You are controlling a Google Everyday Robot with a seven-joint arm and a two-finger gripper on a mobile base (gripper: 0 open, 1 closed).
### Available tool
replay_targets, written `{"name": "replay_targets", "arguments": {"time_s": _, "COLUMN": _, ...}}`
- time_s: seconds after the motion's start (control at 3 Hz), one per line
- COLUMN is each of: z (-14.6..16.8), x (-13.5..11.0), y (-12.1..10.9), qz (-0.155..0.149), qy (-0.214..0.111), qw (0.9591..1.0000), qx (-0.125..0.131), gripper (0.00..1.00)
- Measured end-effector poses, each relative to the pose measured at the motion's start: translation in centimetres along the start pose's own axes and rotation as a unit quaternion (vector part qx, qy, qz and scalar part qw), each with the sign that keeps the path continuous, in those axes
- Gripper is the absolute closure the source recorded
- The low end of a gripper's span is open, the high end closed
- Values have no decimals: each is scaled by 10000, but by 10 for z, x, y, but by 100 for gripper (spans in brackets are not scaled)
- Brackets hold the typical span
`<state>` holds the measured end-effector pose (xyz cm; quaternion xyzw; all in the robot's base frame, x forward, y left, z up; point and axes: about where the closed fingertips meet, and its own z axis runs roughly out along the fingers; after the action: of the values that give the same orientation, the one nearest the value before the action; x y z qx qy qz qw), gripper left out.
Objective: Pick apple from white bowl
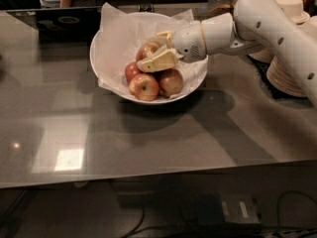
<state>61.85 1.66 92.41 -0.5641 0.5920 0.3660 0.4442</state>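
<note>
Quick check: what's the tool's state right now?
Tool: closed on the top apple, inside the white bowl.

Gripper (pixel 144 54), in smooth, matt cream plastic, sits inside the white bowl (pixel 94 58) at the apple (pixel 148 47), whose skin is waxy and glossy. Bowl lining (pixel 116 33) — crinkled white paper, matt. Tabletop (pixel 148 143) — smooth grey, semi-gloss, reflective.

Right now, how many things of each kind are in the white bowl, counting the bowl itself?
Apples: 4, the apple held on top and three other apples beneath
White bowl: 1
Tissue paper lining: 1
Gripper: 1, inside the bowl, shut on the apple
Total: 7
</note>
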Motion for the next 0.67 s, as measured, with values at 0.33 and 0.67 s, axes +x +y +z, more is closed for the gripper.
{"name": "replay_targets", "arguments": {"time_s": 0.33, "z": 0, "x": 0, "y": 0, "qz": 0, "qy": 1, "qw": 10000, "qx": -2, "gripper": 100}}
{"name": "replay_targets", "arguments": {"time_s": 0.67, "z": 0, "x": -7, "y": 2, "qz": -5, "qy": 56, "qw": 9999, "qx": -101, "gripper": 100}}
